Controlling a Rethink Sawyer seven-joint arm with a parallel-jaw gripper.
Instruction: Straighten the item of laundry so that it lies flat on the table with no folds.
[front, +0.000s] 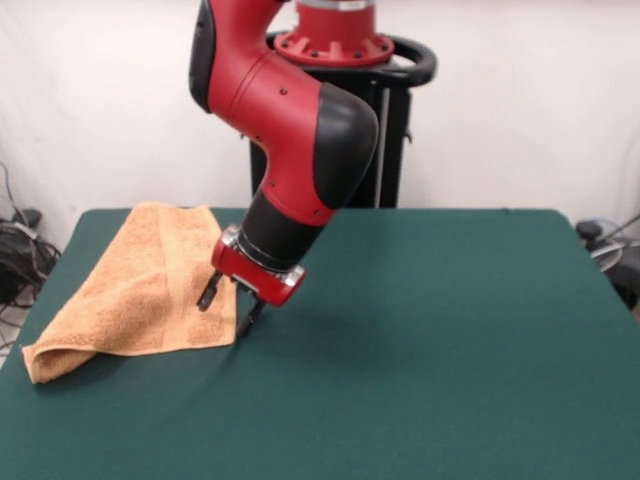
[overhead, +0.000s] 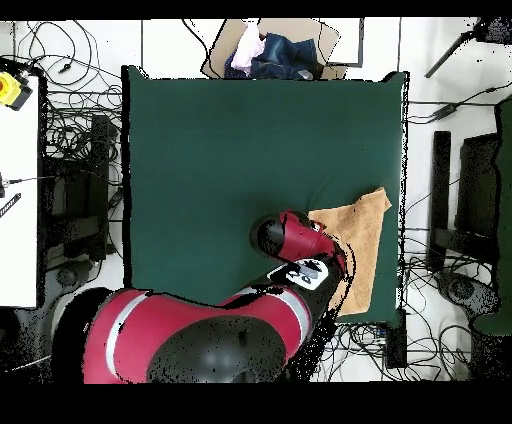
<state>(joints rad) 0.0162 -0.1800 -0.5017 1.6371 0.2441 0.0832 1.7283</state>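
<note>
The orange-tan towel (front: 140, 285) lies at the left side of the green table (front: 430, 350), reaching the far edge. Its near left corner (front: 45, 362) is folded over and raised, and it hangs close to the table's left edge. My gripper (front: 228, 308) is open, tilted, with its fingertips (front: 248, 320) down at the towel's right edge, one finger over the cloth and one at its border. In the overhead view the towel (overhead: 362, 248) lies at the table's (overhead: 230, 150) right edge and the arm hides the gripper.
The robot's pedestal (front: 329, 34) stands behind the table's far edge. Cables (front: 15, 250) lie on the floor to the left. In the overhead view a cardboard box with clothes (overhead: 280, 50) sits past the far edge and a white bench (overhead: 20, 180) stands at the left.
</note>
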